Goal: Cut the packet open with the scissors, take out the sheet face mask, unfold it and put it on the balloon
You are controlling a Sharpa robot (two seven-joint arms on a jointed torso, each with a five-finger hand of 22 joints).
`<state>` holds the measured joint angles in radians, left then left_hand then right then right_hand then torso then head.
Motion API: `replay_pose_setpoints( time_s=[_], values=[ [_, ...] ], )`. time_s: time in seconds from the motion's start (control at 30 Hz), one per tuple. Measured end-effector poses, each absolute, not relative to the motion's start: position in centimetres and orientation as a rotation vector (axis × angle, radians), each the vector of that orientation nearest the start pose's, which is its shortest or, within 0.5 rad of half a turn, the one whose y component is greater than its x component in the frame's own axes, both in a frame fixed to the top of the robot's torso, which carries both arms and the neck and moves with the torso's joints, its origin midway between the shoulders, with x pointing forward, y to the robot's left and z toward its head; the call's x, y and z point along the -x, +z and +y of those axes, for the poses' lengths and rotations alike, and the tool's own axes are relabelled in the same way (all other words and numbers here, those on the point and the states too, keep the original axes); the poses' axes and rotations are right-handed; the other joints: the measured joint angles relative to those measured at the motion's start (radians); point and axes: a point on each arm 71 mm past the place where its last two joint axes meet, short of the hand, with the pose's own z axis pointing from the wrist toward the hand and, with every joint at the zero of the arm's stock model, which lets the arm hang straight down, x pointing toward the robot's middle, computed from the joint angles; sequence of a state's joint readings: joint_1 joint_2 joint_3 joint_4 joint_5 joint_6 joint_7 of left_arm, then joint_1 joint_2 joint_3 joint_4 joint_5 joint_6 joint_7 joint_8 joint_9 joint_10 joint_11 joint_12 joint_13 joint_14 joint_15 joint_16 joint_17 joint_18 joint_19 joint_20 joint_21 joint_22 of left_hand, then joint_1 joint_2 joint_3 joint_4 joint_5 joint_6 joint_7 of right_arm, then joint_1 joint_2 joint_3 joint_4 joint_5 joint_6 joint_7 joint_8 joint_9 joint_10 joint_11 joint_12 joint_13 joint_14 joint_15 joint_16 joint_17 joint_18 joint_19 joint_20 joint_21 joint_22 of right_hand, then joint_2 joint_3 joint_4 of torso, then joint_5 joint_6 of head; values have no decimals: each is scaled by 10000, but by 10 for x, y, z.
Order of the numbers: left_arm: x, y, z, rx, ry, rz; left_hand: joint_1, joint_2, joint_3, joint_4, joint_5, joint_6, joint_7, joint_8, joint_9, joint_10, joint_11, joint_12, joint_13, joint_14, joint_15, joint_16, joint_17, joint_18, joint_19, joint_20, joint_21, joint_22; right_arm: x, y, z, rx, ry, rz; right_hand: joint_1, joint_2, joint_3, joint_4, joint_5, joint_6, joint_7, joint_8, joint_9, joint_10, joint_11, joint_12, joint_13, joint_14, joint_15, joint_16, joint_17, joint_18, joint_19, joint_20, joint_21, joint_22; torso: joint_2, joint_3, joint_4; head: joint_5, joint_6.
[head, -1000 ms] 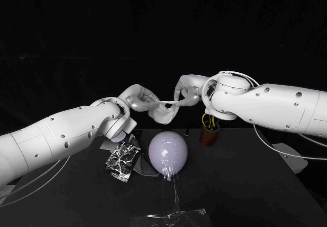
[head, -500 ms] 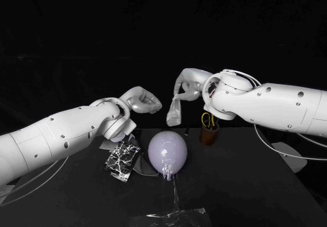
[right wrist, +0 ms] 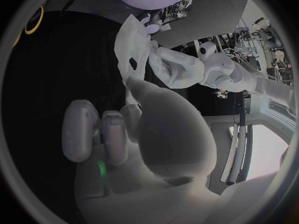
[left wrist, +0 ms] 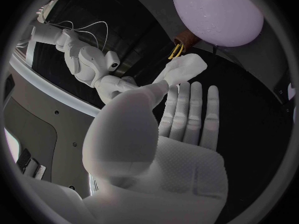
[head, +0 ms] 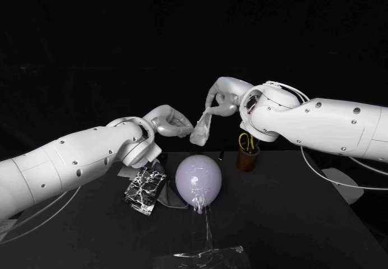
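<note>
The white sheet face mask (head: 202, 128) hangs folded and narrow from my right hand (head: 222, 101), which pinches its top end high above the table. In the right wrist view the mask (right wrist: 131, 50) droops from that hand's (right wrist: 124, 129) thumb tip. My left hand (head: 170, 123) is beside the mask's lower end, and its fingers (left wrist: 187, 109) are part open and bent toward the thumb, with the mask (left wrist: 184, 67) just past the thumb tip. I cannot tell if they touch. The lilac balloon (head: 199, 176) lies on the table below both hands. The cut silver packet (head: 146, 189) lies to its left.
A brown cup (head: 248, 158) behind the balloon holds the yellow-handled scissors (left wrist: 176, 51). A crumpled clear film (head: 206, 258) lies near the front edge of the black table (head: 283, 224). A thin string runs from the balloon toward it.
One second ago both hands stretched the mask between them. The left hand then let go and the mask dropped to hang from the right hand. The left hand has now come back beside it.
</note>
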<state>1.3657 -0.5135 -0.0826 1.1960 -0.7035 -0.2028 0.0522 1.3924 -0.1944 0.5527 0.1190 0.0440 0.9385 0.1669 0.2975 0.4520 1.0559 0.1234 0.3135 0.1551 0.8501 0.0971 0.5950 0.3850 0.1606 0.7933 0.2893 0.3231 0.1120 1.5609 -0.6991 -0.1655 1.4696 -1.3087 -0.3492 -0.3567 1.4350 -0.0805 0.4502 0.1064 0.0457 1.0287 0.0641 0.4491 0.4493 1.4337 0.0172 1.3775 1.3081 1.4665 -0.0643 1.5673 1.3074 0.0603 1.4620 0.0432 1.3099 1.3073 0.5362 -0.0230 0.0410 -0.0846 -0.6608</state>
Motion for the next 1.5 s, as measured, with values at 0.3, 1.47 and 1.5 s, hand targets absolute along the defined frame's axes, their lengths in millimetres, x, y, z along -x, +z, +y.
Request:
replay_pose_setpoints(
  time_s=[0.3,1.47,1.5],
  values=[
    [-554,-141,116,3222,-11393,17689,-348,-349,-368,313,0,-99,28,-200,-99,-159,134,-286,-161,-124,123,0,-6,-1,-109,2,-144,-89,-533,-52,-160,176,5122,15053,-26,-26,0,0,0,-2,0,0,-1,-15,-11,1,-2,0,0,-3,7,0,-2,1,-1,4,-5,-2,2,2,10],
    [-553,-153,106,3327,-11631,17448,591,378,-315,491,0,167,-2,-353,-315,350,46,-928,-645,212,45,-549,-276,-66,23,-15,-377,-304,-525,-49,-152,-206,5686,14628,-104,-106,97,-44,-21,-20,-20,23,14,-32,-27,-20,-6,-2,3,-6,1,-1,8,-11,85,2,-8,1,-2,6,37],
    [-553,-153,106,3346,-11635,17421,662,449,-259,458,0,233,-45,-304,-285,431,4,-913,-645,277,14,-549,-276,-67,53,-30,-377,-303,-525,-48,-152,-209,5686,14628,-104,-106,97,-44,-21,-20,-20,23,14,-31,-27,-20,-3,-2,3,-7,1,-2,7,-11,85,2,-8,1,-2,6,35]
  ],
)
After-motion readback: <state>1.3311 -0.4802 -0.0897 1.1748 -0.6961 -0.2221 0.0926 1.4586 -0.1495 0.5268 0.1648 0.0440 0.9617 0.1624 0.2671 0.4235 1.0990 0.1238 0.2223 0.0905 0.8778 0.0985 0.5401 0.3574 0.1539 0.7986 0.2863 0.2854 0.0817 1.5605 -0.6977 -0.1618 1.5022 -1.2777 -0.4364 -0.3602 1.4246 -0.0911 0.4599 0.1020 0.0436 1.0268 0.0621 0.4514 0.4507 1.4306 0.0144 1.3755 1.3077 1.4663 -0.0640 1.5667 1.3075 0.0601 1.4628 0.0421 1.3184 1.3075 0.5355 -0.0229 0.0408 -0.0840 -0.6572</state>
